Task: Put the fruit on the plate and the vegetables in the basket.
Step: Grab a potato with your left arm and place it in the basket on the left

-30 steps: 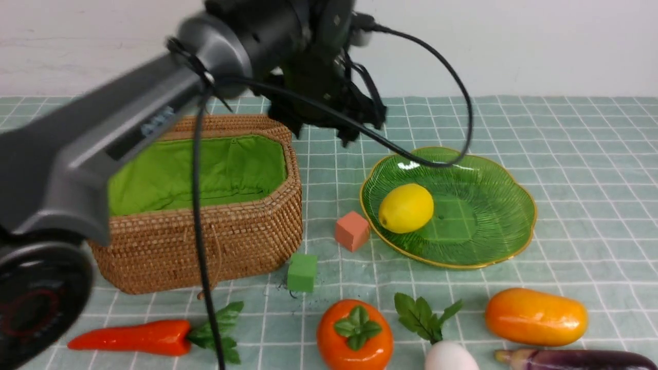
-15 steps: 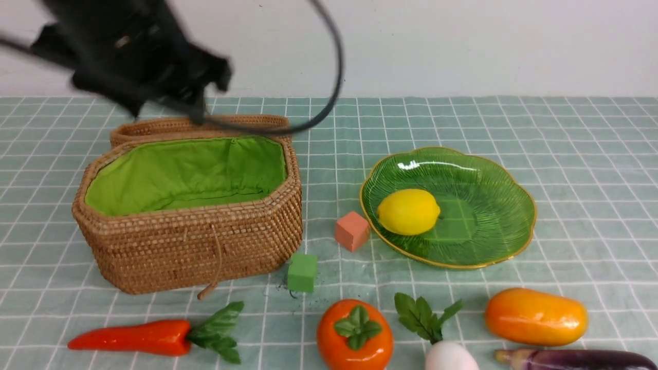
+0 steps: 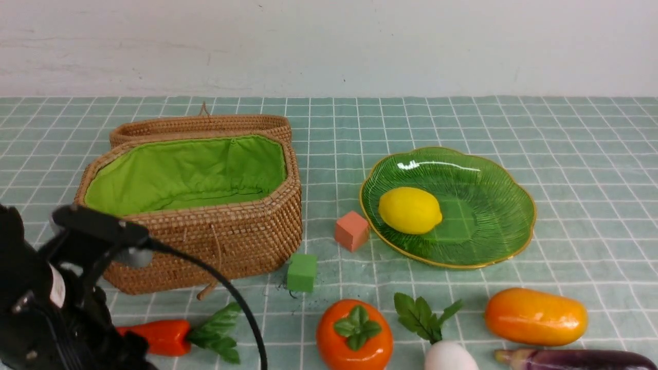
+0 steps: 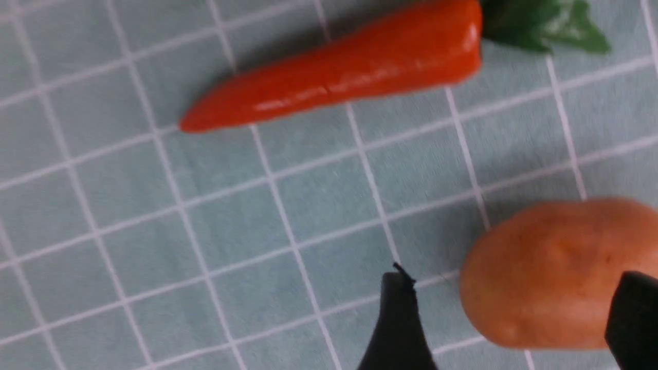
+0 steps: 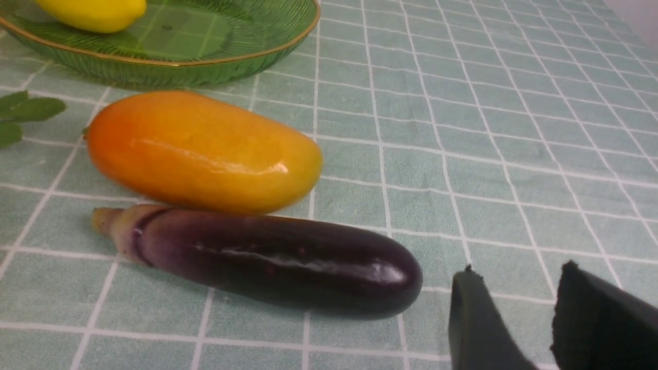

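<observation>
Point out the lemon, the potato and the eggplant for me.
lemon (image 3: 409,210): front view, centre of its yellow skin, on the plate.
potato (image 4: 550,272): left wrist view, middle of its brown body.
eggplant (image 5: 288,264): right wrist view, middle of its dark purple body.

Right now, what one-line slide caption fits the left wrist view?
Open left fingers straddle the brown potato on the checked cloth, with the long red carrot lying nearby.

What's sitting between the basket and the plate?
A pink cube, close by the plate's rim, and a green cube beside the basket. The front view shows it.
</observation>
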`<state>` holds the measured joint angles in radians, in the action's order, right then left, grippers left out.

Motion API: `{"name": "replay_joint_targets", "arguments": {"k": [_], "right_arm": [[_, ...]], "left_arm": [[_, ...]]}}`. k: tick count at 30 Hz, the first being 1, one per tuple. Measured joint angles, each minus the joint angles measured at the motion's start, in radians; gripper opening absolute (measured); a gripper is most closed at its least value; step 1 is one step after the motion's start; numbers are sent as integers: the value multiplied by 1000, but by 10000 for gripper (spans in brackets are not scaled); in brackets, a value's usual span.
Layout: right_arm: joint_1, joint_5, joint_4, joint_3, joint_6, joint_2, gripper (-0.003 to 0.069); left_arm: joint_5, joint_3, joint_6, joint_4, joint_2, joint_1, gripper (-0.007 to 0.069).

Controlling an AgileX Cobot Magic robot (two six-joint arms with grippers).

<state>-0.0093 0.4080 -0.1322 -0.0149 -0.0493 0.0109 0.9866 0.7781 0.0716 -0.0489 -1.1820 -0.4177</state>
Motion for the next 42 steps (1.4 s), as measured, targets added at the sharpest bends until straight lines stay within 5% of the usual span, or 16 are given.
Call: {"name": "replay_joint_targets", "arguments": {"k": [5, 13, 24, 31, 35, 42], "right_arm": [[0, 0, 0, 0, 0, 0, 242], [0, 0, 0, 0, 0, 0, 242], [0, 0, 0, 0, 0, 0, 242], [0, 0, 0, 0, 0, 0, 242], [0, 0, 0, 0, 0, 0, 242], [0, 0, 0, 0, 0, 0, 242]], "left_arm": [[-60, -45, -126, 103, 0, -102, 527], [-70, -45, -136, 29, 0, -233, 543], [-4, -45, -198, -30, 0, -246, 559], [19, -70, -368, 80, 38, -246, 663], [-92, -143, -483, 3, 49, -246, 670], [-309, -261, -495, -26, 16, -246, 670]]}}
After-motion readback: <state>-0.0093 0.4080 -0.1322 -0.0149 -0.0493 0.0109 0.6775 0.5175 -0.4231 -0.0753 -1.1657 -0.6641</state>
